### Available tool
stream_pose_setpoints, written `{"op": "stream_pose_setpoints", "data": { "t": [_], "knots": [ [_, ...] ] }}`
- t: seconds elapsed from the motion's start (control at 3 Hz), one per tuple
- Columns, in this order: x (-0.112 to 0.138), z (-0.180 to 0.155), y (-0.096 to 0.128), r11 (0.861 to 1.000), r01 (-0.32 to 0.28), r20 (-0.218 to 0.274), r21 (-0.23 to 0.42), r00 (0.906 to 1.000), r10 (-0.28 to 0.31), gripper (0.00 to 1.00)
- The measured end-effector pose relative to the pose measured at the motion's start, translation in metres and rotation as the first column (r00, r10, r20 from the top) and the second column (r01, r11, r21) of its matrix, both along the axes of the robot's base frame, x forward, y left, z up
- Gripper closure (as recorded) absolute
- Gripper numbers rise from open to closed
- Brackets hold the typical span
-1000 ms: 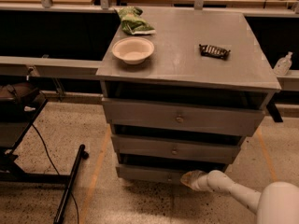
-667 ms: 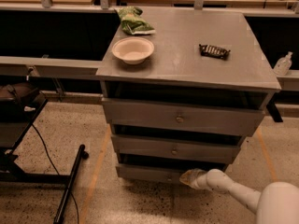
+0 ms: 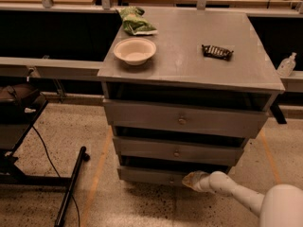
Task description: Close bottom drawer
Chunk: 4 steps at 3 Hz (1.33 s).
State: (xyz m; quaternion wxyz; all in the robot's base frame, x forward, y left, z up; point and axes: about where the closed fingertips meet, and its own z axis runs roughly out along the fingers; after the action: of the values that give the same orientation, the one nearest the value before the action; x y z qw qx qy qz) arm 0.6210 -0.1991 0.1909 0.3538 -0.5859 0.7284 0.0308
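The bottom drawer (image 3: 147, 175) is the lowest of three grey drawers in a grey cabinet (image 3: 189, 65); its slim front panel sticks out slightly, with a dark gap above it. My gripper (image 3: 190, 179) comes in from the lower right on a white arm (image 3: 246, 197) and sits against the right part of that front panel, just to the right of the knob. The middle drawer (image 3: 176, 152) and top drawer (image 3: 182, 120) above it also stand a little out, each with a small round knob.
On the cabinet top lie a white bowl (image 3: 135, 50), a green snack bag (image 3: 135, 22) and a dark wrapped bar (image 3: 217, 52). A black stand with a cable (image 3: 71, 186) sits on the speckled floor at the left. A sanitiser bottle (image 3: 286, 64) stands at the right.
My gripper has crept a little to the left along the bottom drawer's front. The drawers look unchanged.
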Motion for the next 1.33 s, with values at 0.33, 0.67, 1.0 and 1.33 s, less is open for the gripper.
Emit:
{"op": "stream_pose_setpoints", "data": {
  "t": [0.33,0.67,1.0,1.33],
  "knots": [
    [0.0000,0.0000,0.0000,1.000,0.000,0.000,0.000,1.0000,0.000,1.00],
    [0.0000,0.0000,0.0000,1.000,0.000,0.000,0.000,1.0000,0.000,1.00],
    [0.0000,0.0000,0.0000,1.000,0.000,0.000,0.000,1.0000,0.000,1.00],
    [0.0000,0.0000,0.0000,1.000,0.000,0.000,0.000,1.0000,0.000,1.00]
  ]
}}
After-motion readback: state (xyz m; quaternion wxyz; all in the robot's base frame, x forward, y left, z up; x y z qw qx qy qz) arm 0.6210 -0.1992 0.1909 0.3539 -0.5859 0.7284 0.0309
